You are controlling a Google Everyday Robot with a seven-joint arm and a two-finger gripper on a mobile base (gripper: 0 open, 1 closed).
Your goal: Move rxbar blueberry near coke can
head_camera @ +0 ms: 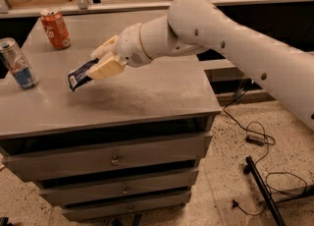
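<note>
My gripper (100, 61) is over the left-middle of the grey cabinet top (147, 92), shut on the rxbar blueberry (80, 76). The dark navy bar sticks out to the lower left of the fingers, tilted, its white patch at the low end, held above the surface. The coke can (55, 29), orange-red with a silver top, stands upright at the back left of the top, up and left of the bar and apart from it.
A taller silver-and-blue can (17, 64) stands at the cabinet's left edge. The cabinet has drawers (113, 158) in front. Cables (255, 136) and a black stand leg (265, 190) lie on the floor to the right. A shelf rail runs behind the cabinet.
</note>
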